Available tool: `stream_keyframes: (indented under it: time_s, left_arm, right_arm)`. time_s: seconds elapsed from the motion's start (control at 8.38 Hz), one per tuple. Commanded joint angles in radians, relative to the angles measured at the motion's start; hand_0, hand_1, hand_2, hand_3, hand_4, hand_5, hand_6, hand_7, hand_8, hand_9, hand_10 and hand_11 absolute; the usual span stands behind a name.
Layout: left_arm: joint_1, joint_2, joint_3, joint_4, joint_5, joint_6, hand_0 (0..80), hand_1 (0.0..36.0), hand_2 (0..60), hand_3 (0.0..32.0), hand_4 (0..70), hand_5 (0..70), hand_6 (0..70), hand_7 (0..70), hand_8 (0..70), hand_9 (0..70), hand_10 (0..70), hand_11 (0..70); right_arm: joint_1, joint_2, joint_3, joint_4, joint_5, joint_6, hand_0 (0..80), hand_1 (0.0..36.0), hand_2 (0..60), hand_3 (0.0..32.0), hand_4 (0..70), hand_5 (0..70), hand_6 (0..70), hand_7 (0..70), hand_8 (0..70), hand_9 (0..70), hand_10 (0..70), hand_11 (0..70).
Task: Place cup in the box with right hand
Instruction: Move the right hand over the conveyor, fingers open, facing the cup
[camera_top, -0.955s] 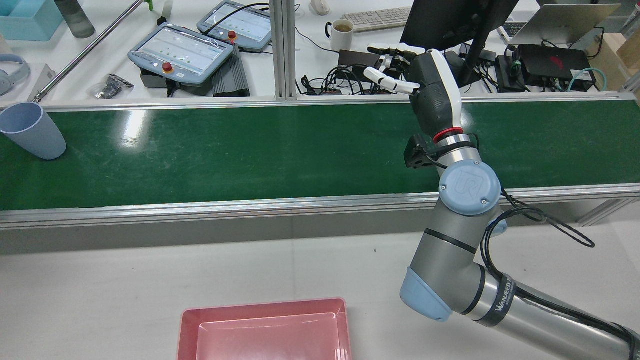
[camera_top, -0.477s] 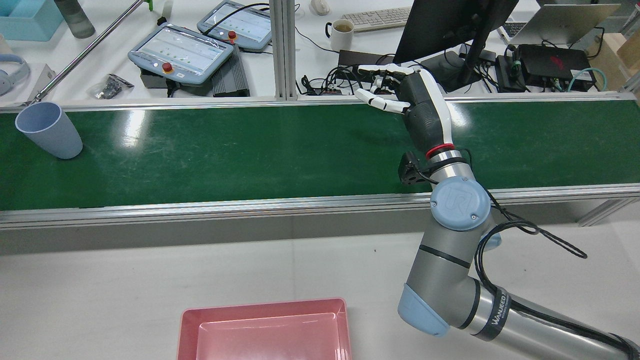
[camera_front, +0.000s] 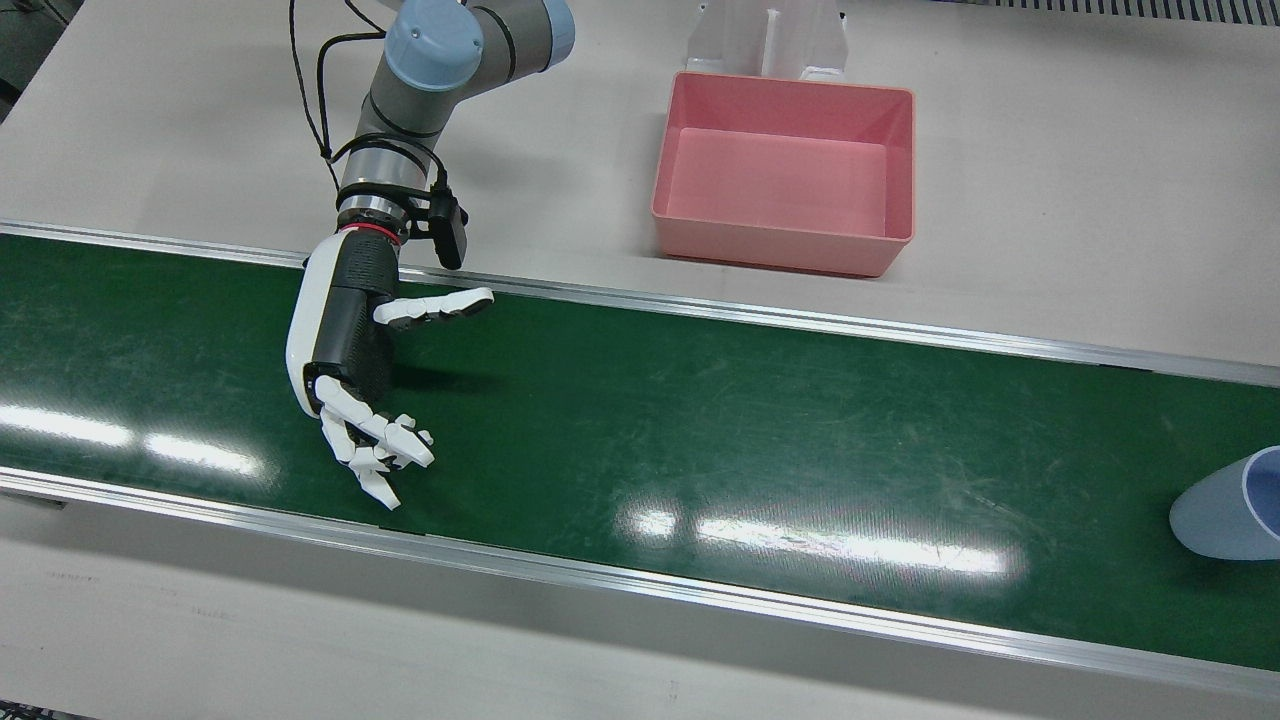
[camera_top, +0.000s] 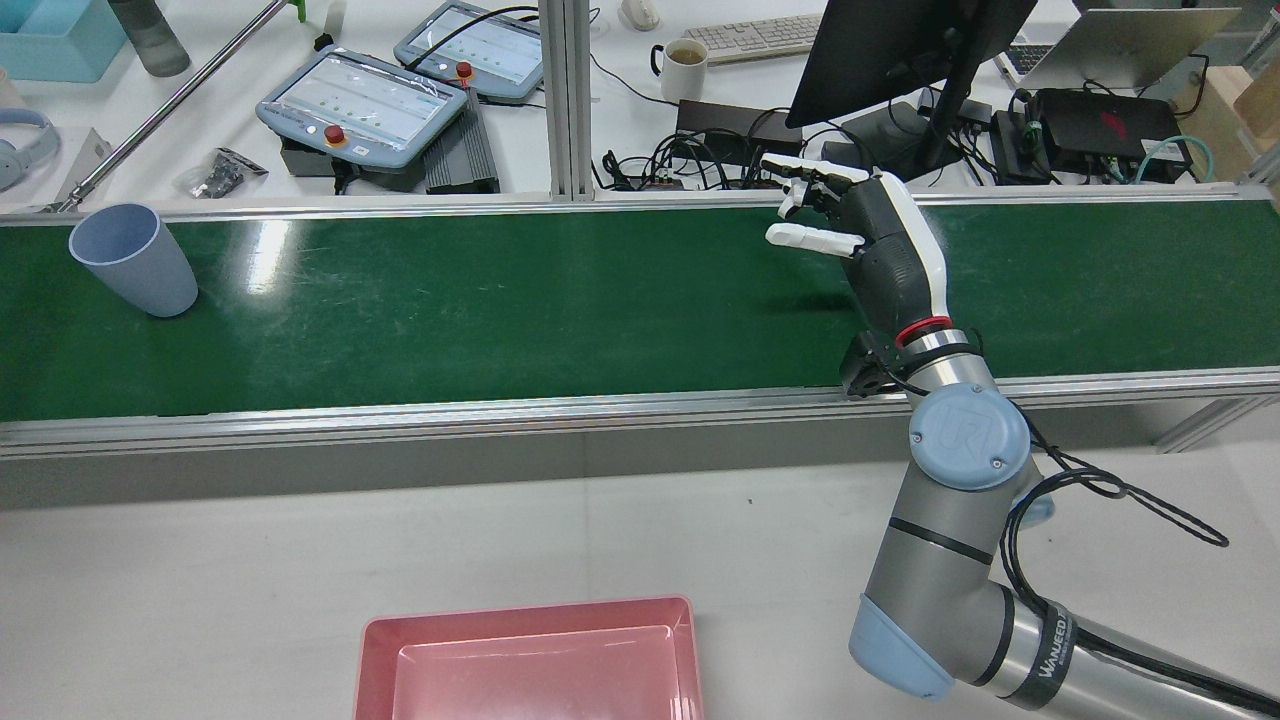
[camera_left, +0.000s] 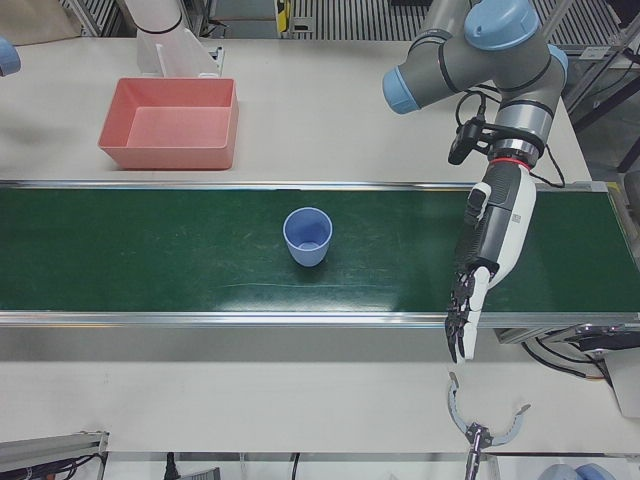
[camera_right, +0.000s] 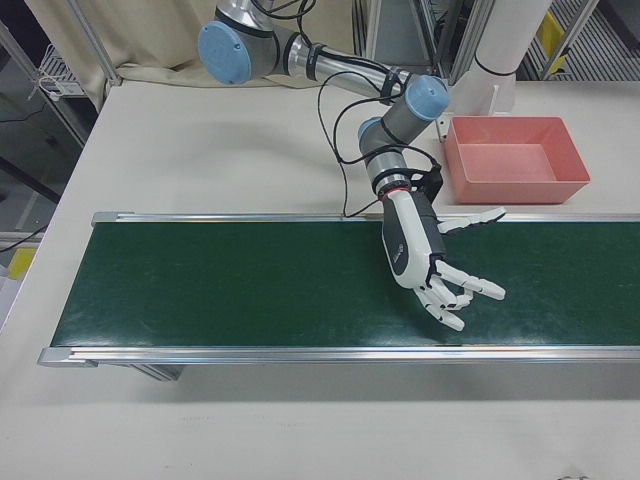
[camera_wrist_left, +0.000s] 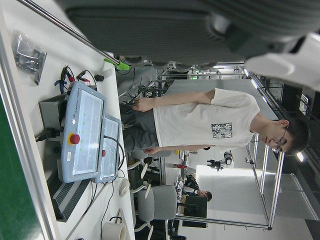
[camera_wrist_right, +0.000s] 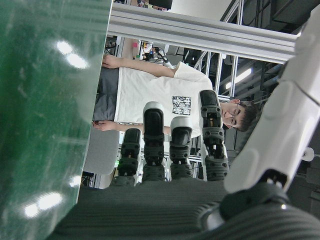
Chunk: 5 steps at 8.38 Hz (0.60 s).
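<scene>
**Front view.** The right hand (camera_front: 345, 350) hovers over the green conveyor belt (camera_front: 700, 420), palm toward the far end of the belt. Its fingers (camera_front: 375, 455) are spread wide and hold nothing. The blue cup (camera_front: 1225, 505) stands on the belt at the view's right edge, well apart from the hand. The pink box (camera_front: 780, 245) sits on the counter (camera_front: 1050, 200) just beside the belt and is empty.

**Rear view.** The cup (camera_top: 135, 260) stands upright, mouth up, at the far left of the belt. The right hand (camera_top: 880, 250) is over the right part of the belt, thumb clear of the other fingers. Nothing lies between hand and cup.

**Left-front view.** The cup (camera_left: 307, 235) sits mid-belt. The left hand (camera_left: 490, 240) hangs over the belt at the view's right, fingers extended and empty, apart from the cup.

**Right-front view.** The right hand (camera_right: 415, 250) is level with the box (camera_right: 515, 185), fingers splayed.

**Left hand view.** Only equipment and a person (camera_wrist_left: 200, 120) beyond the belt show here, not the cup.

**Right hand view.** The fingers (camera_wrist_right: 154, 130) stand straight and apart, and no cup is in sight.

**Task status.** No step is complete. The cup is not yet reached or grasped. Remaining steps, as judged: close the gap between hand and cup, grasp the cup, carry it over the belt rail, release it in the box.
</scene>
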Motion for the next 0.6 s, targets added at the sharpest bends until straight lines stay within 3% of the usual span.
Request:
stream_keyframes:
  time_s: [0.0, 0.48]
  left_arm:
    - [0.000, 0.000, 0.000, -0.001, 0.000, 0.000, 0.0, 0.0, 0.0, 0.0, 0.0, 0.0, 0.0, 0.0, 0.0, 0.0, 0.0, 0.0]
    - [0.000, 0.000, 0.000, 0.001, 0.000, 0.000, 0.0, 0.0, 0.0, 0.0, 0.0, 0.0, 0.0, 0.0, 0.0, 0.0, 0.0, 0.0]
  right_arm:
    - [-0.001, -0.047, 0.046, -0.005, -0.006, 0.010, 46.7, 9.4, 1.4, 0.0, 29.6, 5.2, 32.1, 70.0, 32.0, 55.4, 14.1, 20.7]
    - [0.001, -0.047, 0.042, -0.006, -0.005, 0.010, 47.0, 10.4, 3.6, 0.0, 29.9, 5.4, 32.2, 70.0, 32.2, 55.5, 13.8, 20.3]
